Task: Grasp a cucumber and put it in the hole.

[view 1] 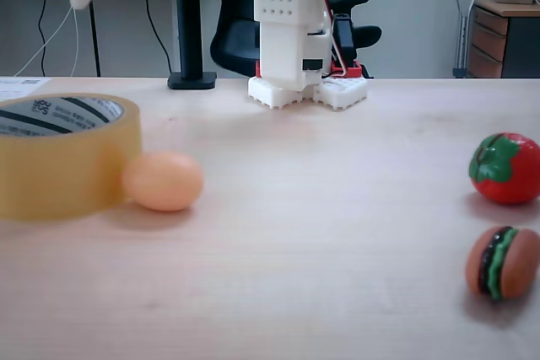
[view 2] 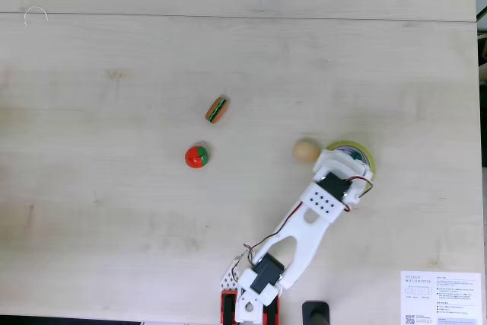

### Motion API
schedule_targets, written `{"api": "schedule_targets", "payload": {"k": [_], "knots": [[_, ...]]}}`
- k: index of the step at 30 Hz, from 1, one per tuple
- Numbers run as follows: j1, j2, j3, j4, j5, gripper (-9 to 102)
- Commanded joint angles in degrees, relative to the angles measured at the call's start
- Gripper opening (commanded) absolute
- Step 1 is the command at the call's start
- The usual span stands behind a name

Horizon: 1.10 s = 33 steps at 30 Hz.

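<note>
Even, bright indoor light in both fixed views. Soft, faint shadows under egg (view 1: 163,180), tomato (view 1: 506,168), burger (view 1: 501,263). Low fixed view soft overall, near table (view 1: 295,292) blurred, background hazy. Top-down fixed view sharper, slightly washed out, no glare.

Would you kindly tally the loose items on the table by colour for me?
Yellowish: 1, the tape roll
Orange-peach: 1, the egg
Red with green top: 1, the toy tomato
Brown with a green layer: 1, the toy burger
Green: 1, the cucumber in the tape roll
White: 1, the paper sheet
Total: 6
</note>
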Motion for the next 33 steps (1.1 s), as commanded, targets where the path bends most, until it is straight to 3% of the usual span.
{"api": "schedule_targets", "payload": {"k": [1,33], "knots": [[-1.41,7.47,1.41,0.35,0.44,24],[-8.53,58.18,45.97,1.93,0.09,18]]}}
